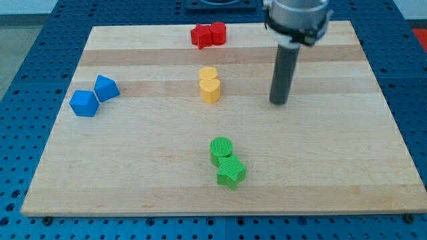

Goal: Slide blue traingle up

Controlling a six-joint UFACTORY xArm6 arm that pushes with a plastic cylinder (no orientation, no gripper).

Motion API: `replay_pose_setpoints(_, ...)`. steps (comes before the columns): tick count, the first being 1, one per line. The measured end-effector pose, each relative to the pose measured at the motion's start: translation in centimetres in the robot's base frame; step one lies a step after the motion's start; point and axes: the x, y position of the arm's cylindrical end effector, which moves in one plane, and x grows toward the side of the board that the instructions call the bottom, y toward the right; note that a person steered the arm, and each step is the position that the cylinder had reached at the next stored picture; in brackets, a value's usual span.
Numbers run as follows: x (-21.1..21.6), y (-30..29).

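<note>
My tip [278, 102] rests on the wooden desk [347, 167] in the right half of the view, well apart from every block. There are no fingers on this arm, only the straight rod, so nothing opens or closes and nothing is held.

The blue triangle [107, 88] lies far at the view's left, and its lower left corner touches, or almost touches, the blue cube [84, 103]. Between my tip and this pair stand the two yellow blocks [209, 84], a hexagon behind and a heart shape in front, as far as I can tell. Two red blocks [208, 34] are at the view's top, and a green cylinder [221, 149] with a green star [231, 173] are near the view's bottom.

To do the step well, I judge that the tip must first go to a place just below the triangle, on its right part, away from the cube. The way should pass below the yellow blocks and above the green ones, so that none is disturbed. Then the push goes straight toward the view's top, through the middle of the triangle. A push off the middle would probably turn the block, and a start too far left would carry the cube also.
</note>
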Motion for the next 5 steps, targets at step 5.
replay_pose_setpoints(5,16.6,-3.6)
